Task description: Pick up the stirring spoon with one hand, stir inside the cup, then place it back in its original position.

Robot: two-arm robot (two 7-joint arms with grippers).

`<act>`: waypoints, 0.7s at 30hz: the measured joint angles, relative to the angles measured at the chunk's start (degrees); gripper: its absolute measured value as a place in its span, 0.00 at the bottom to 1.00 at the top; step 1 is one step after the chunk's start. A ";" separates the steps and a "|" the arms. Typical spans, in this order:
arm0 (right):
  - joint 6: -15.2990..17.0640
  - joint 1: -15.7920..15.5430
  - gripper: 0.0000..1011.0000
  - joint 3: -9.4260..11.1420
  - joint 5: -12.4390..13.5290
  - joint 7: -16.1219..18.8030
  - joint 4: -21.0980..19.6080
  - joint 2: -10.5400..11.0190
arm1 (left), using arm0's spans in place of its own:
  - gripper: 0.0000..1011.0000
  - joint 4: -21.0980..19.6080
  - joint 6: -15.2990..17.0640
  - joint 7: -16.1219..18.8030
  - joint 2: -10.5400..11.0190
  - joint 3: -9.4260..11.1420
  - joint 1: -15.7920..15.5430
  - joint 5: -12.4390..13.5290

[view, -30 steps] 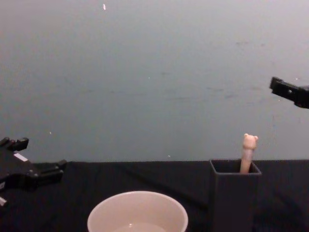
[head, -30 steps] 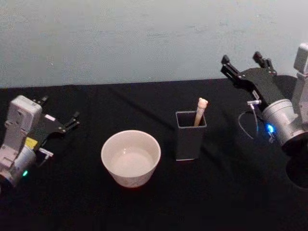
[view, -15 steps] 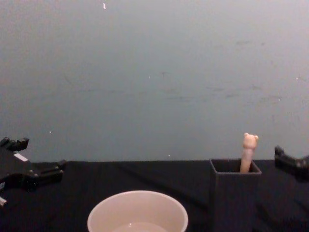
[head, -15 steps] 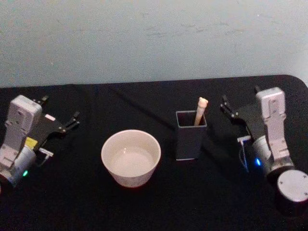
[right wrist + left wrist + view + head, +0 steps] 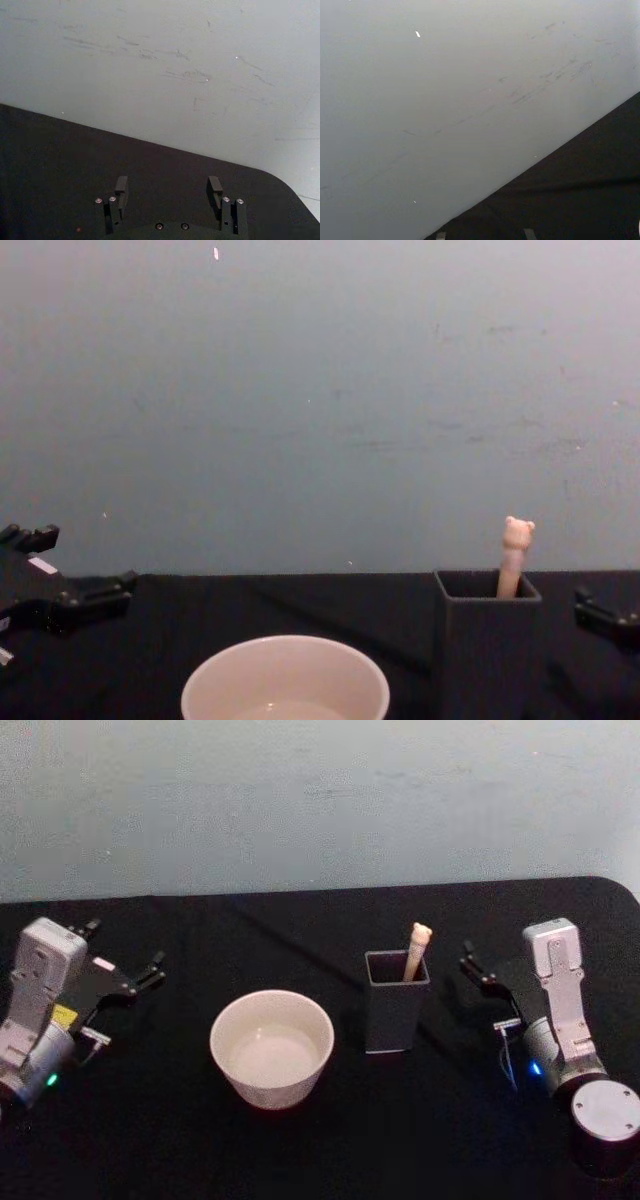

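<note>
jaws both apart | stirring spoon (image 5: pixel 416 948) upright in holder (image 5: pixel 396 1005)

No readable text, brand, number or sign on any surface. Left gripper (image 5: pixel 125 978) body carries small yellow sticker (image 5: pixel 64 1016) and white tag (image 5: pixel 103 963); print on both too small to read. Cup (image 5: pixel 271 1047), holder (image 5: pixel 396 1001), spoon (image 5: pixel 416 950): unmarked.
</note>
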 joint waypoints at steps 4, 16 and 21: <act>-0.07 -0.05 0.99 -0.04 0.08 0.01 -0.21 0.08 | 0.99 0.00 0.00 0.00 0.00 0.00 0.00 0.00; -0.22 -0.13 0.99 -0.11 0.21 0.01 -0.45 0.18 | 0.99 0.00 0.00 0.00 0.00 0.00 0.00 0.00; -0.25 -0.15 0.99 -0.13 0.24 0.01 -0.51 0.21 | 0.99 0.00 0.00 0.00 0.00 0.00 0.00 0.00</act>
